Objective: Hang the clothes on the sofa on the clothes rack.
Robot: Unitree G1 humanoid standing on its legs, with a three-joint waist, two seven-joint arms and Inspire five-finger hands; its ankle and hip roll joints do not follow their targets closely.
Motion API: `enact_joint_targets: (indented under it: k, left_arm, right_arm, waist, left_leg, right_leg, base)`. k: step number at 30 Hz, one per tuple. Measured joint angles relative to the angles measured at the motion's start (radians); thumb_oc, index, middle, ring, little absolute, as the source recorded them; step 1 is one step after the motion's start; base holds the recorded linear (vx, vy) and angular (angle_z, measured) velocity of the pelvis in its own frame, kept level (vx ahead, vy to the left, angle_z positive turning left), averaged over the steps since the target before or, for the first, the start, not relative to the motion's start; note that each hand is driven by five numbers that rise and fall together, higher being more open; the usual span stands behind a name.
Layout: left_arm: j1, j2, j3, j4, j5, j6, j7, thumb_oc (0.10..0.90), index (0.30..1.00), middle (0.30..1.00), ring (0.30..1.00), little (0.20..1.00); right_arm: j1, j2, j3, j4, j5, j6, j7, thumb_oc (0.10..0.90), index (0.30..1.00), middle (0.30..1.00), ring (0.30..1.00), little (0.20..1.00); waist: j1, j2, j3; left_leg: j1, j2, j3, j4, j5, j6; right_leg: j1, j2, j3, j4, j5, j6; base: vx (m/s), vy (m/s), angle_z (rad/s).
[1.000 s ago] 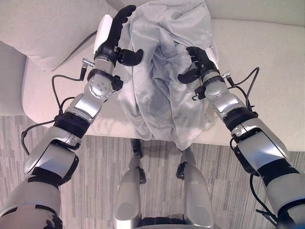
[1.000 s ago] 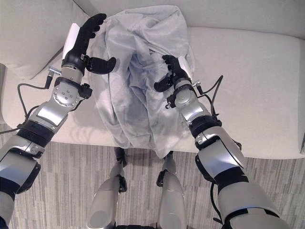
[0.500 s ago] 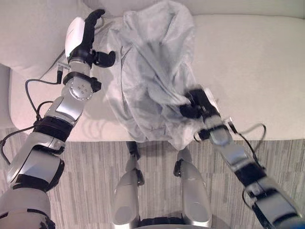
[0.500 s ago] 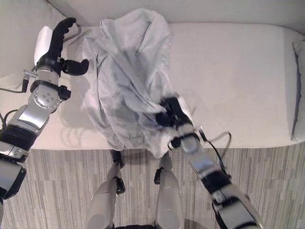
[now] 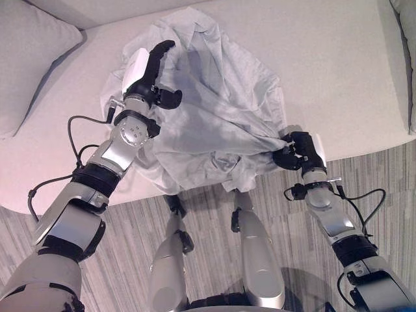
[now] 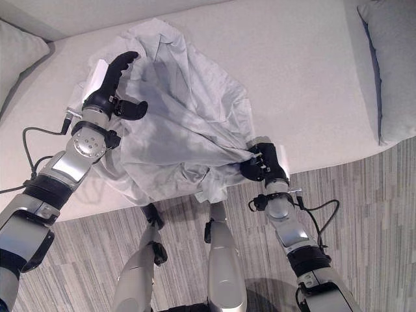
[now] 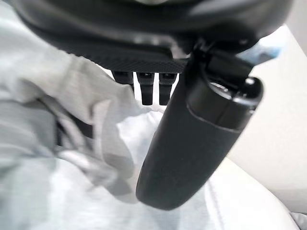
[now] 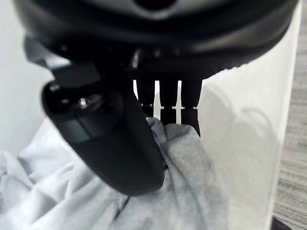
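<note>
A grey garment [image 5: 214,123] on the sofa [image 5: 338,78] is pinched by the right hand [image 5: 300,151]; the left hand [image 5: 148,75] is held spread above it; its far folds are hidden.

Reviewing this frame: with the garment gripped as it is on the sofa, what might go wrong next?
The right hand pinches just one bunched edge of the grey garment, so it may slip free when lifted. The left hand is open above the cloth, leaving that side unsupported; the garment could drag off the sofa onto the floor.
</note>
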Motion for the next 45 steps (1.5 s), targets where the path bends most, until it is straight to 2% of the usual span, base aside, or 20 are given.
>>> enact_joint_targets:
  k: [2, 3, 4, 8, 10, 15, 21, 23, 26, 29, 30, 32, 34, 36, 37, 38, 43, 44, 45]
  left_arm:
    - [-0.010, -0.027, 0.000, 0.000, 0.000, 0.000, 0.000, 0.800, 0.900, 0.900, 0.900, 0.900]
    - [-0.012, -0.039, 0.000, 0.002, 0.000, 0.000, 0.000, 0.646, 0.669, 0.669, 0.669, 0.669]
    - [-0.019, -0.045, -0.023, 0.020, 0.027, 0.002, 0.000, 0.400, 0.300, 0.300, 0.300, 0.300]
    - [-0.016, -0.036, -0.039, 0.070, 0.120, 0.010, -0.001, 0.400, 0.300, 0.300, 0.300, 0.300]
    - [-0.013, -0.030, -0.039, 0.072, 0.123, 0.020, -0.001, 0.400, 0.300, 0.300, 0.300, 0.300]
    - [0.000, 0.027, -0.040, 0.069, 0.203, 0.019, -0.021, 0.400, 0.300, 0.300, 0.300, 0.300]
    - [0.003, 0.052, -0.037, 0.048, 0.237, 0.015, -0.022, 0.400, 0.300, 0.300, 0.300, 0.300]
    - [0.037, 0.058, 0.001, -0.010, 0.239, 0.015, -0.020, 0.400, 0.300, 0.300, 0.300, 0.300]
    - [0.216, 0.072, 0.146, -0.216, 0.244, 0.014, -0.013, 0.400, 0.300, 0.300, 0.300, 0.300]
    - [0.333, 0.082, 0.236, -0.344, 0.250, -0.014, 0.005, 0.400, 0.300, 0.300, 0.300, 0.300]
    - [0.359, 0.086, 0.281, -0.399, 0.249, -0.035, 0.023, 0.400, 0.300, 0.300, 0.300, 0.300]
    - [0.378, 0.110, 0.354, -0.475, 0.249, -0.053, 0.040, 0.400, 0.300, 0.300, 0.300, 0.300]
    - [0.384, 0.148, 0.389, -0.501, 0.249, -0.067, 0.055, 0.400, 0.300, 0.300, 0.300, 0.300]
    - [0.386, 0.168, 0.406, -0.508, 0.250, -0.068, 0.051, 0.400, 0.300, 0.300, 0.300, 0.300]
    - [0.397, 0.166, 0.410, -0.511, 0.250, -0.070, 0.051, 0.400, 0.300, 0.300, 0.300, 0.300]
    - [0.400, 0.169, 0.417, -0.528, 0.255, -0.072, 0.048, 0.400, 0.300, 0.300, 0.300, 0.300]
    - [0.420, 0.177, 0.489, -0.589, 0.271, -0.080, 0.038, 0.400, 0.300, 0.300, 0.300, 0.300]
    - [0.429, 0.177, 0.540, -0.618, 0.272, -0.103, 0.046, 0.400, 0.300, 0.300, 0.300, 0.300]
    - [0.429, 0.184, 0.551, -0.617, 0.272, -0.106, 0.050, 0.400, 0.300, 0.300, 0.300, 0.300]
  right_arm:
    - [-0.009, 0.000, 0.003, 0.000, -0.001, 0.000, 0.000, 0.400, 0.300, 0.300, 0.300, 0.300]
    - [-0.015, 0.000, 0.006, 0.000, -0.002, 0.000, -0.001, 0.400, 0.300, 0.300, 0.300, 0.300]
    - [-0.031, 0.001, 0.007, -0.001, -0.008, -0.001, -0.001, 0.400, 0.300, 0.300, 0.300, 0.300]
    - [-0.010, 0.000, -0.017, -0.009, -0.008, -0.004, -0.004, 0.400, 0.300, 0.300, 0.300, 0.300]
    - [0.006, 0.000, -0.035, -0.009, -0.009, -0.004, -0.004, 0.400, 0.300, 0.300, 0.300, 0.300]
    - [0.055, -0.006, -0.094, -0.015, -0.008, -0.024, -0.008, 0.400, 0.300, 0.300, 0.300, 0.300]
    - [0.058, -0.005, -0.096, -0.020, -0.008, -0.042, -0.008, 0.400, 0.300, 0.300, 0.300, 0.300]
    - [0.059, -0.005, -0.096, -0.021, -0.008, -0.042, -0.008, 0.400, 0.300, 0.300, 0.300, 0.300]
    - [0.063, -0.009, -0.095, -0.046, -0.019, -0.040, 0.000, 0.400, 0.300, 0.300, 0.300, 0.300]
    - [0.076, -0.065, -0.096, -0.092, -0.037, -0.041, 0.020, 0.400, 0.300, 0.300, 0.300, 0.300]
    - [0.088, -0.112, -0.111, -0.150, -0.038, -0.044, 0.028, 0.400, 0.300, 0.300, 0.300, 0.300]
    - [0.091, -0.171, -0.147, -0.236, -0.040, -0.066, 0.051, 0.400, 0.300, 0.300, 0.300, 0.300]
    - [0.052, -0.177, -0.182, -0.271, -0.057, -0.088, 0.069, 0.400, 0.300, 0.300, 0.300, 0.300]
    - [0.033, -0.189, -0.195, -0.288, -0.070, -0.089, 0.090, 0.400, 0.300, 0.300, 0.300, 0.300]
    - [0.042, -0.191, -0.204, -0.295, -0.073, -0.099, 0.096, 0.400, 0.300, 0.300, 0.300, 0.300]
    - [0.048, -0.209, -0.220, -0.312, -0.072, -0.100, 0.118, 0.400, 0.300, 0.300, 0.300, 0.300]
    - [0.007, -0.241, -0.249, -0.336, -0.072, -0.091, 0.157, 0.400, 0.300, 0.300, 0.300, 0.300]
    - [-0.027, -0.266, -0.262, -0.347, -0.072, -0.097, 0.167, 0.400, 0.300, 0.300, 0.300, 0.300]
    - [-0.028, -0.267, -0.262, -0.361, -0.072, -0.102, 0.169, 0.400, 0.300, 0.300, 0.300, 0.300]
  waist:
    - [0.007, 0.001, 0.000]
    - [0.009, 0.001, 0.000]
    - [0.010, 0.001, 0.000]
    - [0.010, 0.001, 0.000]
    - [0.010, 0.001, 0.000]
    - [0.012, 0.001, 0.000]
    - [0.015, 0.001, 0.000]
    - [0.018, 0.001, 0.001]
    - [0.035, 0.000, 0.004]
    - [0.056, 0.010, -0.003]
    - [0.088, 0.011, -0.021]
    - [0.116, 0.011, -0.052]
    - [0.135, 0.014, -0.073]
    - [0.137, 0.018, -0.077]
    - [0.138, 0.021, -0.114]
    - [0.147, 0.020, -0.120]
    - [0.152, 0.020, -0.124]
    - [0.158, 0.021, -0.153]
    - [0.174, 0.021, -0.182]
  left_leg:
    - [0.000, 0.000, 0.000, 0.000, 0.000, 0.000]
    - [0.000, 0.000, 0.000, 0.000, 0.000, 0.000]
    - [0.000, -0.003, 0.005, 0.001, 0.000, 0.000]
    - [0.002, -0.006, 0.008, 0.000, 0.000, 0.000]
    - [0.002, -0.006, 0.008, 0.000, 0.001, 0.001]
    - [0.003, -0.009, 0.010, 0.000, 0.003, 0.003]
    - [0.002, -0.007, 0.007, 0.000, 0.003, 0.004]
    - [0.008, -0.001, 0.001, 0.000, 0.003, 0.003]
    - [0.105, 0.007, -0.012, 0.000, 0.003, 0.003]
    - [0.221, 0.021, -0.038, -0.001, -0.021, -0.016]
    - [0.256, 0.031, -0.050, -0.004, -0.040, -0.017]
    - [0.260, 0.036, -0.060, -0.004, -0.045, -0.021]
    - [0.264, 0.039, -0.069, -0.001, -0.043, -0.020]
    - [0.280, 0.037, -0.072, -0.001, -0.028, -0.007]
    - [0.281, 0.039, -0.083, -0.001, -0.030, -0.009]
    - [0.305, 0.038, -0.087, 0.000, -0.026, -0.017]
    - [0.362, 0.039, -0.108, 0.000, -0.030, -0.020]
    - [0.385, 0.045, -0.118, -0.001, -0.045, -0.016]
    - [0.385, 0.054, -0.117, -0.003, -0.052, -0.019]
  right_leg:
    - [0.000, 0.000, 0.001, 0.000, 0.000, 0.000]
    - [0.000, 0.000, 0.001, 0.000, 0.000, 0.000]
    - [-0.003, -0.003, 0.004, 0.000, 0.002, -0.003]
    - [-0.004, -0.005, 0.007, 0.000, 0.005, -0.001]
    - [-0.004, -0.005, 0.008, 0.000, 0.007, 0.000]
    - [-0.004, -0.008, 0.011, 0.000, 0.010, 0.002]
    - [-0.003, -0.008, 0.007, 0.000, 0.011, 0.001]
    - [0.008, -0.008, 0.000, 0.000, 0.011, 0.000]
    - [0.115, -0.010, -0.026, 0.000, 0.007, -0.004]
    - [0.254, 0.007, -0.059, 0.000, -0.030, -0.006]
    - [0.295, 0.007, -0.066, -0.001, -0.045, -0.001]
    - [0.306, 0.007, -0.077, 0.000, -0.049, -0.007]
    - [0.318, 0.010, -0.087, 0.000, -0.051, -0.012]
    - [0.338, 0.013, -0.093, 0.000, -0.047, -0.014]
    - [0.351, 0.015, -0.108, 0.000, -0.050, -0.013]
    - [0.378, 0.015, -0.112, 0.000, -0.054, -0.011]
    - [0.453, 0.015, -0.140, 0.000, -0.071, -0.009]
    - [0.483, 0.021, -0.149, 0.000, -0.085, -0.006]
    - [0.484, 0.023, -0.148, 0.000, -0.089, -0.004]
  base:
    - [-0.03, -0.026, -0.03]
    - [-0.07, -0.029, -0.02]
    - [-0.07, -0.031, -0.03]
    - [0.00, -0.014, -0.01]
    - [0.00, 0.000, 0.00]
    - [0.00, 0.000, 0.00]
    - [0.00, -0.004, 0.01]
    - [0.00, -0.048, 0.07]
    - [0.06, -0.083, 0.09]
    - [0.08, -0.073, 0.25]
    - [0.05, -0.073, 0.23]
    - [0.06, -0.050, 0.21]
    - [0.10, -0.047, 0.16]
    - [0.06, -0.037, 0.15]
    - [0.15, -0.072, 0.21]
    - [0.11, -0.062, 0.23]
    - [0.06, -0.049, 0.16]
    - [-0.02, -0.010, 0.16]
    - [-0.04, 0.021, 0.10]
